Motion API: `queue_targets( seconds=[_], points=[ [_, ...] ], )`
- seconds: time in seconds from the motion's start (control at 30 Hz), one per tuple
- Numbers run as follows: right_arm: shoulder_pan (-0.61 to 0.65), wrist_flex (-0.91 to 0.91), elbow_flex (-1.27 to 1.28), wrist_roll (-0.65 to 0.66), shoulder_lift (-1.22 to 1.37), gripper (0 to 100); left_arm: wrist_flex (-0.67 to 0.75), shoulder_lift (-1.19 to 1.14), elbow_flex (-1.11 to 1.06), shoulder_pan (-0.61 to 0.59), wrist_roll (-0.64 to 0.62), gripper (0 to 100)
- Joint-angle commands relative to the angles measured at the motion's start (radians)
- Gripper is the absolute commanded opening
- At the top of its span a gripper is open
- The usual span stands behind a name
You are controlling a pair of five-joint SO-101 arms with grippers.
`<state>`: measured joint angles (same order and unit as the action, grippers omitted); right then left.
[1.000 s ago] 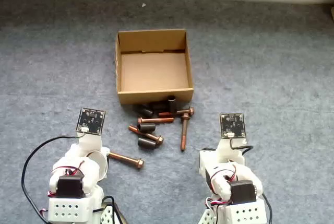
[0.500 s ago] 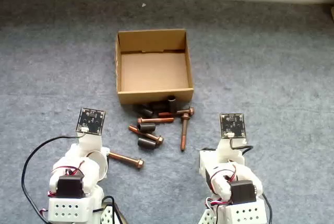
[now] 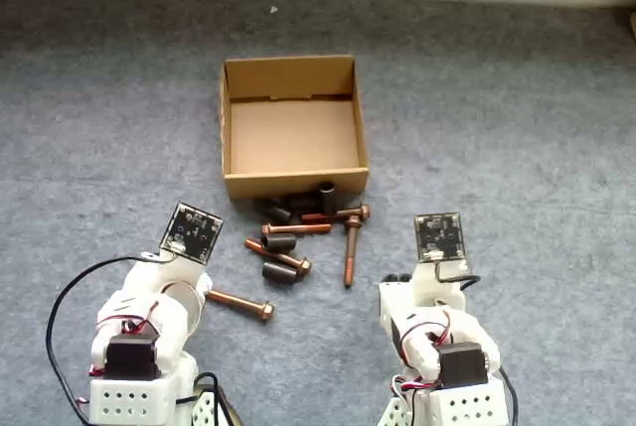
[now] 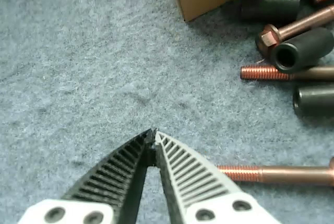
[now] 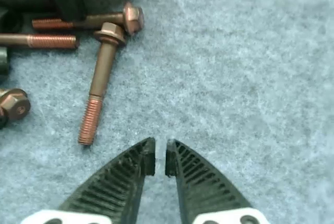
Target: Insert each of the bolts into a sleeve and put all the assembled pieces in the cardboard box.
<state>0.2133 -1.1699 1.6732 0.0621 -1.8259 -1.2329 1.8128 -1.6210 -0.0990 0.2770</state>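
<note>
High view: the box [image 3: 293, 184] sits open-topped at upper centre of the table [image 3: 517, 148]. Bolts [image 3: 350, 247] and sleeves [image 3: 279, 273] lie loose in a cluster just below its front wall. A lone bolt [image 3: 238, 304] lies lower left, near the left arm. The left pincer [image 4: 154, 139] is closed tip to tip. The right pincer [image 5: 160, 157] shows a narrow gap.

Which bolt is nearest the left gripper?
The lone bolt lying apart, just off the left gripper; the other bolts are clustered with the sleeves in front of the cardboard box.
</note>
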Motion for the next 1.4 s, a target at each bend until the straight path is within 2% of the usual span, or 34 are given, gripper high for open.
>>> queue_targets(
  seconds=[0.0,0.1,0.3,0.53,0.63,0.73,0.83,0.9,1.13,1.37],
  points=[
    [-0.025,0.073,0.019,0.221,-0.01,5.7,0.02,0.007,0.035,-0.012,0.023,1],
    [-0.056,0.11,-0.056,0.256,-0.01,5.7,0.02,0.005,0.044,-0.036,0.023,1],
    [-0.038,0.007,-0.357,0.262,0.042,5.7,0.021,0.007,0.084,-0.196,0.021,1],
    [0.102,0.005,-0.713,0.241,0.57,5.9,0.021,0.007,0.085,-0.2,0.02,1],
    [0.163,0.008,-0.828,0.14,0.802,6.3,0.021,0.007,0.087,-0.202,0.02,2],
    [0.225,0.013,-0.905,0.064,0.978,12.7,0.021,0.007,0.084,-0.203,0.003,8],
    [0.285,0.036,-0.943,0.0,1.107,19.2,0.021,0.007,0.084,-0.239,-0.11,16],
    [0.302,0.107,-0.943,-0.015,1.161,19.3,0.025,0.007,0.084,-0.269,-0.146,20],
    [0.303,0.455,-0.822,-0.02,1.239,15.9,0.028,0.007,0.081,-0.282,-0.149,20],
    [0.303,0.598,-0.742,-0.02,1.317,15.9,0.028,0.007,0.077,-0.278,-0.146,20]
  ],
)
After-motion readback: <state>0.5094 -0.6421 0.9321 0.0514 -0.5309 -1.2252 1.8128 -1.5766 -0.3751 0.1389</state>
